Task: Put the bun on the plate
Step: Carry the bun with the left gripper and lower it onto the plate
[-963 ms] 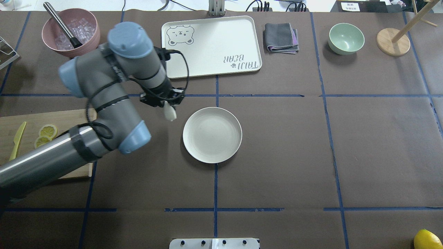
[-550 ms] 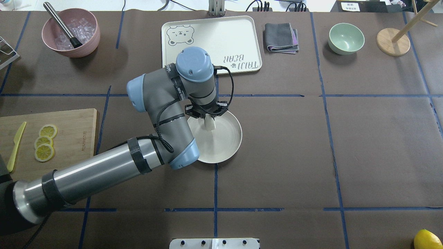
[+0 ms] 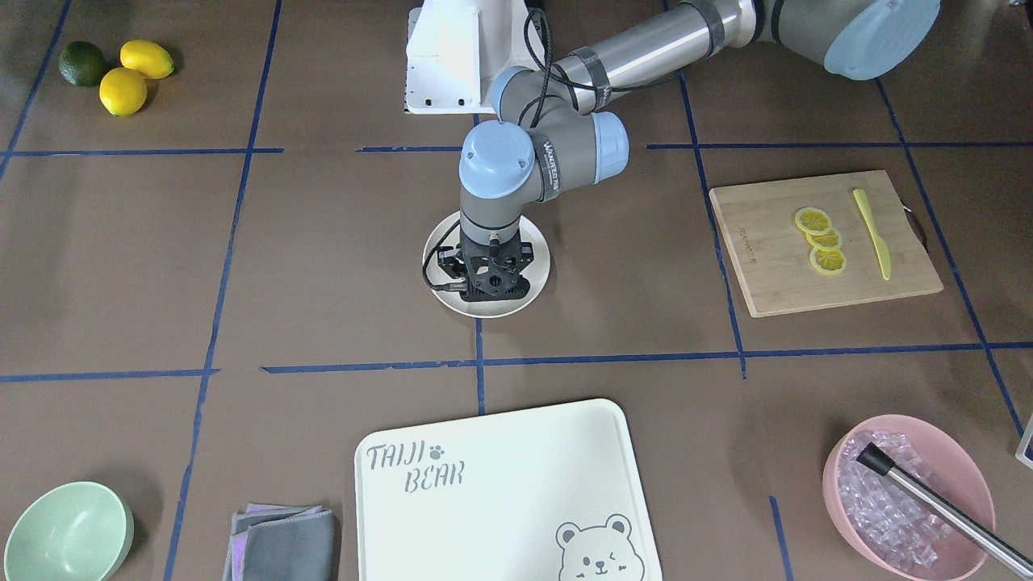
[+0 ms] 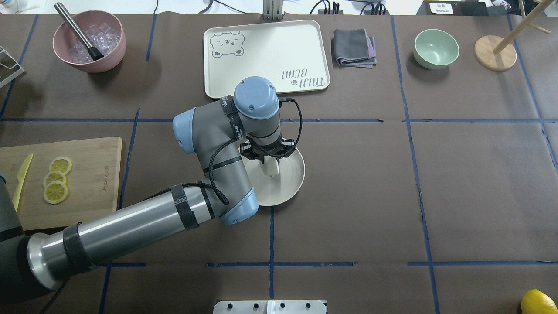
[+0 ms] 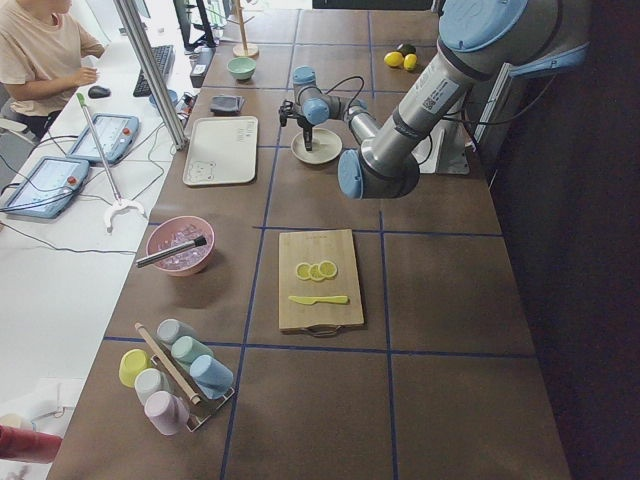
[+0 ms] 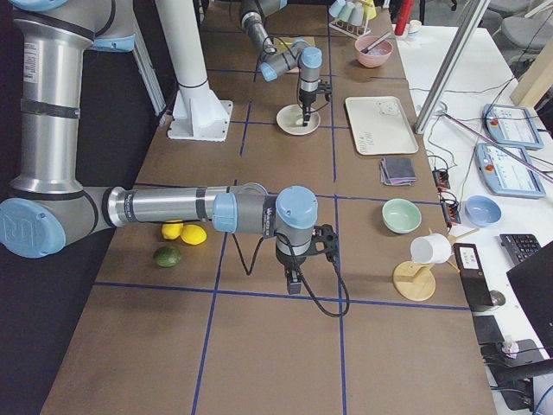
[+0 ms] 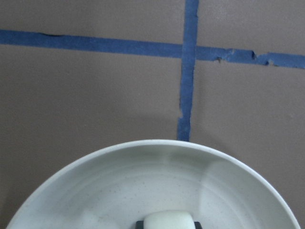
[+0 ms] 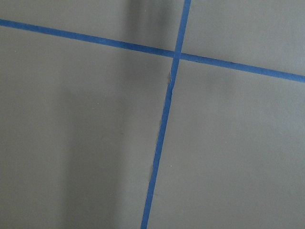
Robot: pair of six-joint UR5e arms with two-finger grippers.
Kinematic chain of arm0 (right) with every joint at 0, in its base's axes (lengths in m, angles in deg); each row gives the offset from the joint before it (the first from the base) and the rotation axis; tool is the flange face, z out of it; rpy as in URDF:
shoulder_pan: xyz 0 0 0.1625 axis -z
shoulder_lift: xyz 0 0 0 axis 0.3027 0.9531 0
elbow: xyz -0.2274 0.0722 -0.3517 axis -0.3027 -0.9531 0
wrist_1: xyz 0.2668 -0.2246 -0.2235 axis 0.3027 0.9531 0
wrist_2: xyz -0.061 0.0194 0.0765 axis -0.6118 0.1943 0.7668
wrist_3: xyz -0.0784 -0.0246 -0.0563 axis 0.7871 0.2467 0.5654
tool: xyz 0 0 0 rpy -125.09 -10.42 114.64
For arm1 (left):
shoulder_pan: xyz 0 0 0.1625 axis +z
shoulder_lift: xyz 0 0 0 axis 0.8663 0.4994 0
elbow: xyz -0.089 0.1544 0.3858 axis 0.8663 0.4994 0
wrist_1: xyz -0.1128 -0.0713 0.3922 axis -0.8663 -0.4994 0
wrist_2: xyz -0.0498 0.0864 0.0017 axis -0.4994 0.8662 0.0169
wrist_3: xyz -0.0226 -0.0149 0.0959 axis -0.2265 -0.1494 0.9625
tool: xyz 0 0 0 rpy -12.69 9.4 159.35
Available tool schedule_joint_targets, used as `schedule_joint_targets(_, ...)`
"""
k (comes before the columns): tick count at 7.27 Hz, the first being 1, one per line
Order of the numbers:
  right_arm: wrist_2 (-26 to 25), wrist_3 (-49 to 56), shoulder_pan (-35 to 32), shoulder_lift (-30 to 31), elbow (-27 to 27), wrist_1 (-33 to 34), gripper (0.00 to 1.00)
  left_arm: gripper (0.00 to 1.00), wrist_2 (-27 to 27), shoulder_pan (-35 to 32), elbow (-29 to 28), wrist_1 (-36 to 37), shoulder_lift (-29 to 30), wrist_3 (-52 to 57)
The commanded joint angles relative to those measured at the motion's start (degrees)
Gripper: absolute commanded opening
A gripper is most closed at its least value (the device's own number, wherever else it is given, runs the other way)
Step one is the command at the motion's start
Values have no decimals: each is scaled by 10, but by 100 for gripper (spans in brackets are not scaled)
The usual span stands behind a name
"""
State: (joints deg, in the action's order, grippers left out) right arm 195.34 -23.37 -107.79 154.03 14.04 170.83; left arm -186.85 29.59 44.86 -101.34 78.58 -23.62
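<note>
The round cream-white plate (image 4: 293,179) lies at the table's middle, partly covered by my left arm. My left gripper (image 4: 269,162) points straight down over the plate's inner area and is letting go of the bun (image 4: 273,167), a small white lump resting there just below the wrist. In the left wrist view the bun (image 7: 169,220) shows at the bottom edge with the plate (image 7: 143,181) beneath it. From the front, the left gripper (image 3: 485,280) hides the bun on the plate (image 3: 537,266). My right gripper (image 6: 294,284) hangs above bare table near the lemons; it is empty, but I cannot tell whether it is open or shut.
A bear-printed tray (image 4: 266,56) lies behind the plate, with a folded grey cloth (image 4: 354,47) and a mint-green bowl (image 4: 436,48) to its right. A pink bowl of ice (image 4: 89,41) stands at the back left. A cutting board (image 4: 87,174) holds lemon slices and a yellow knife.
My left arm has swung right, carrying the bun from beside the plate's left edge to over the plate, then shifted slightly further in and lower.
</note>
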Motion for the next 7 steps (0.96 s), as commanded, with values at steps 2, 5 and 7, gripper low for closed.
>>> schedule_joint_targets(2,2,1,0,0,-1,0,100,100,-6,-15,28,14,0,7)
schedule_joint_targets(5,1,2,0,0,-1,0,100,100,-61,-86,105,31,-82,92)
schedule_joint_targets(7,-1,2,-1,1,-1,-1,100,100,-162,-210,212,31,-245,268)
